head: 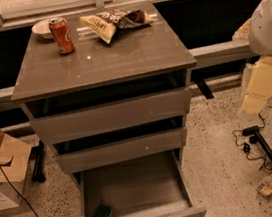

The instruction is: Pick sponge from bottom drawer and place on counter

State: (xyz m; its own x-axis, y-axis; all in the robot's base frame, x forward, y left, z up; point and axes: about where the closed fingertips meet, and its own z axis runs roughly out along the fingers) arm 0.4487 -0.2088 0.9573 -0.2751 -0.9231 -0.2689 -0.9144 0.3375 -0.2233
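Past the counter's [119, 57] right edge hung the gripper [264, 85], empty, whether open or closed impossible to tell. The sponge [101, 216] sat tight in the bottom drawer's [137, 186] front-left corner, where the walls could block a grasp.

Dark green sponge [101, 216] lies flat, front-left in the pulled-out bottom drawer [137, 186]; glossy grey-brown bench [119, 57] above; claw [261, 85] hangs well right.

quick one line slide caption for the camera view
Sponge in the open bottom drawer, can and snack bag on the counter, gripper at the right edge.
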